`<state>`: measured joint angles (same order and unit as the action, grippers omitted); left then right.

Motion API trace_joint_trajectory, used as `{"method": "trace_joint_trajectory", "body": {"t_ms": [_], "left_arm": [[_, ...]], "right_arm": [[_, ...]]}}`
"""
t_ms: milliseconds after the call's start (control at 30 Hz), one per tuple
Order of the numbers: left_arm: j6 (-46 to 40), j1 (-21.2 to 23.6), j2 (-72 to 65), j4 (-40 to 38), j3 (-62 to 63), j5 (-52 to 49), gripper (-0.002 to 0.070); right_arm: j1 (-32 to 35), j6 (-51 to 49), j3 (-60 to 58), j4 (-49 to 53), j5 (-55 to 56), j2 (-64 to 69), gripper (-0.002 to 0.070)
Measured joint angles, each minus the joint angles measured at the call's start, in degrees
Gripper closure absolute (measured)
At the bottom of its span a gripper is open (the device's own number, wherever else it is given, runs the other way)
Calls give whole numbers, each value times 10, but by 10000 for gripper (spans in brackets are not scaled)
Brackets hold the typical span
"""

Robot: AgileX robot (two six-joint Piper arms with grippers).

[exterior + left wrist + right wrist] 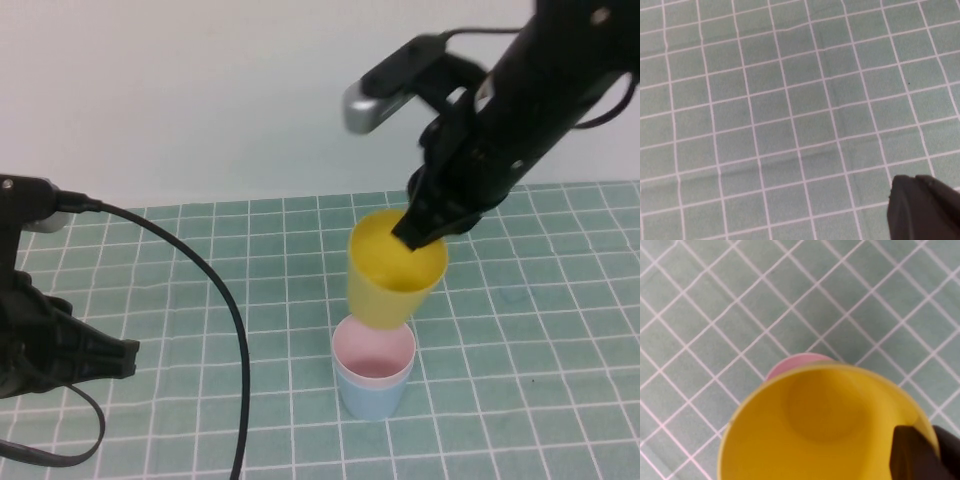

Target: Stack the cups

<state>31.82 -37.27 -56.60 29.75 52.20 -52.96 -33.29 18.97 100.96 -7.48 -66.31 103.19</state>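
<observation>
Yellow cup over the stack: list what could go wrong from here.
1. The right hand pinches the yellow cup by one side of its rim only, so it could tilt or slip on release.
2. Its base hangs above the pink cup, which is nested in the blue cup; if off-centre, it may catch the rim and topple the stack.
The left hand is far off, posing little risk.

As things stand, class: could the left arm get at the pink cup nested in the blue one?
Probably not: the right tool holds the yellow cup directly over the pink cup in the blue cup, blocking access from above. The left tool is off to the left.
</observation>
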Motion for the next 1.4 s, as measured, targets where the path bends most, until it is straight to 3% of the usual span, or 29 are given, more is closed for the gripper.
{"method": "trace_joint_trajectory", "body": {"t_ms": [200, 667, 900, 1067, 1133, 1300, 1400], "left_arm": [[0, 0, 55, 0, 0, 0, 676], [0, 12, 345, 1, 0, -1, 676], [0, 18, 450, 15, 0, -2, 676], [-2, 19, 494, 17, 0, -2, 676], [-2, 29, 509, 14, 0, -4, 676], [-2, 79, 548, 15, 0, -4, 676], [-2, 123, 570, 13, 0, -4, 676]], "right_arm": [[-10, -3, 1, 0, -1, 51, 650], [-10, -4, 1, 0, 1, 93, 645], [-10, -14, 1, 0, 1, 93, 487], [-10, -32, 1, 0, 1, 87, 446], [-10, -40, 1, 0, 1, 73, 455], [-10, -47, 1, 0, -1, -8, 624], [-10, -50, 1, 0, 5, -62, 659]]}}
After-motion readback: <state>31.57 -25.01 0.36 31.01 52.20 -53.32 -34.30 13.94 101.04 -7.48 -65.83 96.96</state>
